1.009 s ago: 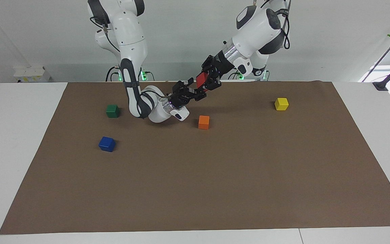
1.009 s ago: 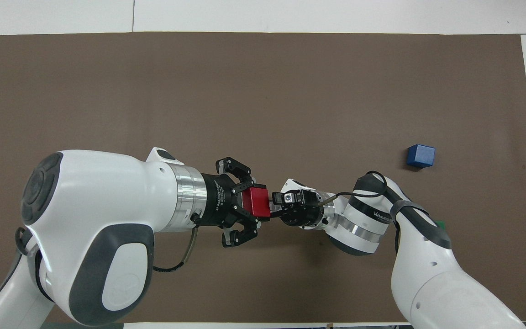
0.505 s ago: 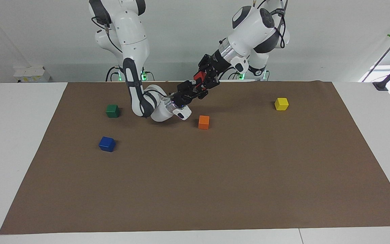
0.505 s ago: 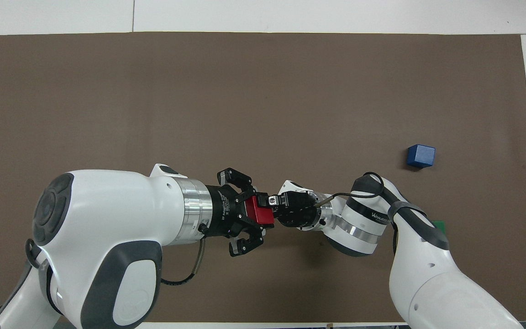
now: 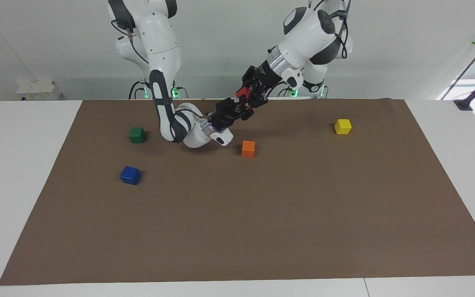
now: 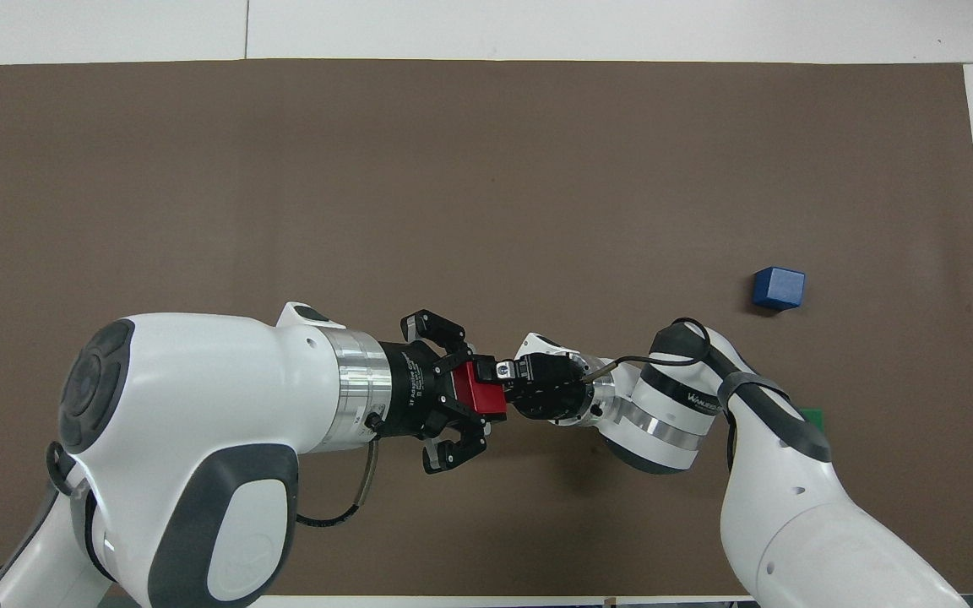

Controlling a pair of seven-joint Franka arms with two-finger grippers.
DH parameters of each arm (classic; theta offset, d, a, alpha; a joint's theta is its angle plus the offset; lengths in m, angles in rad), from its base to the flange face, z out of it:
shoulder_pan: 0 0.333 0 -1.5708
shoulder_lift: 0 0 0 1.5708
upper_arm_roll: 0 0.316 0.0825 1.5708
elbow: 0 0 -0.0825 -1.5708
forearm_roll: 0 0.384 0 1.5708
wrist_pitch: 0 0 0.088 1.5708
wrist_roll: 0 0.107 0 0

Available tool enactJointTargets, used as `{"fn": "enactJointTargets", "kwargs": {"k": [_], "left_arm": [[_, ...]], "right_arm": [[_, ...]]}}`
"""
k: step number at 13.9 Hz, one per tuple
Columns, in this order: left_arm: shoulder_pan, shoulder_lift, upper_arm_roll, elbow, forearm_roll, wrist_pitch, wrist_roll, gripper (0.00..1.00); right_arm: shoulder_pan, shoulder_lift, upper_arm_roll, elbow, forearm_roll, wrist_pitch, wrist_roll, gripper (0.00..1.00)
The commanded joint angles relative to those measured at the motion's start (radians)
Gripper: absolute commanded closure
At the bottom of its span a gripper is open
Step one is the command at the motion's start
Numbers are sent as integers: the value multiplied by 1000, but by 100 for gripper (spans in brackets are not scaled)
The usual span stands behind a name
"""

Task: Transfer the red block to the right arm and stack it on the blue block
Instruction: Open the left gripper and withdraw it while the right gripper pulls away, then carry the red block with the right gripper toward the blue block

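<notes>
The red block point(image 5: 242, 93) point(image 6: 486, 397) hangs in the air between both grippers, well inside the mat's edges. My left gripper point(image 5: 246, 99) point(image 6: 468, 393) has its fingers on two sides of the cube. My right gripper point(image 5: 234, 107) point(image 6: 505, 380) meets it head-on from the other arm's end and is shut on the cube's free side. The blue block point(image 5: 130, 175) point(image 6: 778, 288) lies on the mat toward the right arm's end, apart from both grippers.
A green cube point(image 5: 137, 135) point(image 6: 812, 415) sits nearer to the robots than the blue block, beside the right arm's elbow. An orange cube point(image 5: 248, 148) lies on the mat under the grippers. A yellow cube point(image 5: 342, 126) is toward the left arm's end.
My right gripper has shut on the red block, which the left gripper still holds. Both hands shifted slightly.
</notes>
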Motion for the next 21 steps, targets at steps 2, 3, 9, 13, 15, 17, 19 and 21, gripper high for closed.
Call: {"fn": "enactJointTargets", "kwargs": {"k": [2,3,9,13,15,17,19,21], "left_arm": [[-1,-54,14,-1,8,-73,11,0],[2,-70,20,3,8,-105,23,0],[209,-110,26,36,141,-312,269,0],[442,-112,28,23,221,-338,645,0],[485,-109,26,22,311,-331,849,0],[501,-91,26,20,444,-331,1060,0],[528,-66,26,22,552,-335,1266,0],[544,-40,26,45,643,-344,1493,0]], "right_arm": [[1,-29,-1,0,8,62,-5,100],[-2,-35,-1,0,8,66,-4,100],[-43,-98,-6,40,-40,145,68,100],[-94,-147,-6,70,-113,231,128,100],[-116,-172,-6,84,-147,286,159,100],[-142,-207,-6,101,-197,352,214,100],[-165,-259,-6,115,-257,444,286,100],[-172,-322,-6,132,-303,547,381,100]]}}
